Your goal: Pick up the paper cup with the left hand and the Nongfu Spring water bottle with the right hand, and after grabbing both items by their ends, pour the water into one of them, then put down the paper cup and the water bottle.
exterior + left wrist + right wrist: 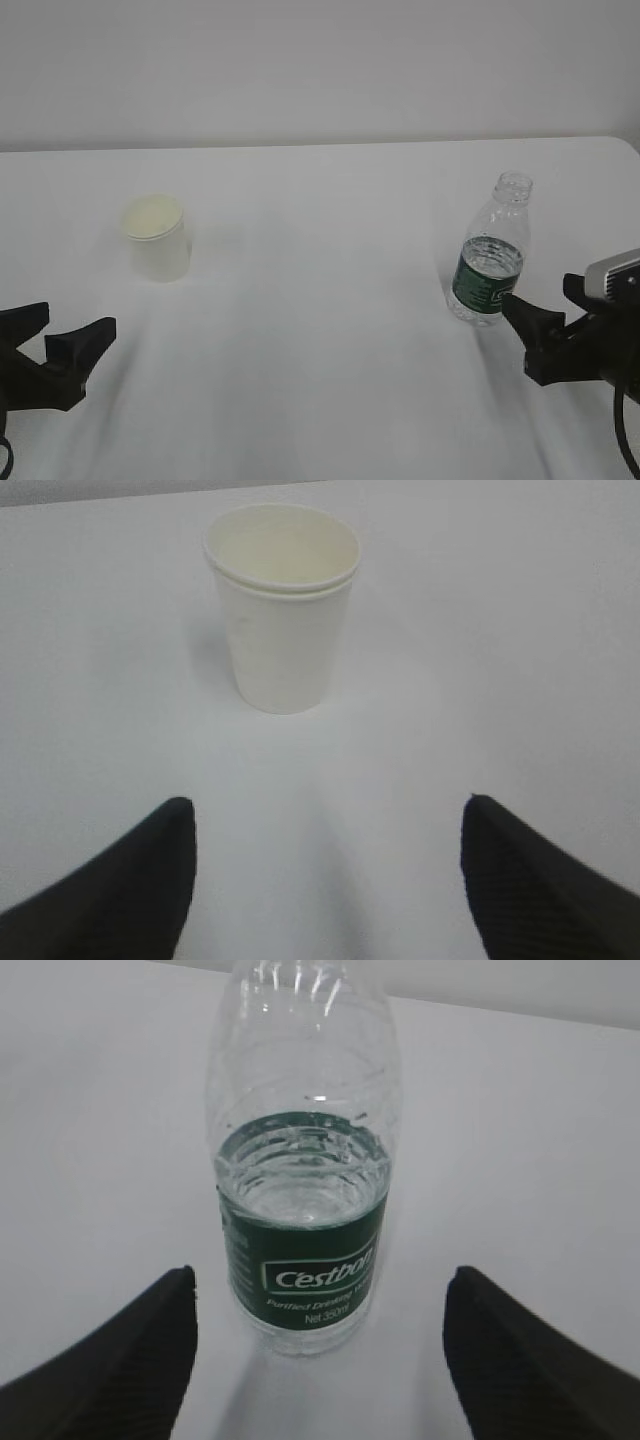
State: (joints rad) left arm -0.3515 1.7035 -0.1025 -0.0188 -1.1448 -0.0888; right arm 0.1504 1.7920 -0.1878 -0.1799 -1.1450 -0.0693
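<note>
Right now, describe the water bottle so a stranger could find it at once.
On the white table, look to the right side, just ahead of the open right hand. There stands the water bottle, upright and capless. Unlike the short white paper cup on the left, it is tall, clear, part full, with a dark green label.

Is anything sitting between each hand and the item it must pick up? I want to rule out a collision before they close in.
Nothing visible does. Bare white table lies between the open left hand and the paper cup, and between the open right hand and the water bottle. Both stand upright, centred ahead of the fingers.
</note>
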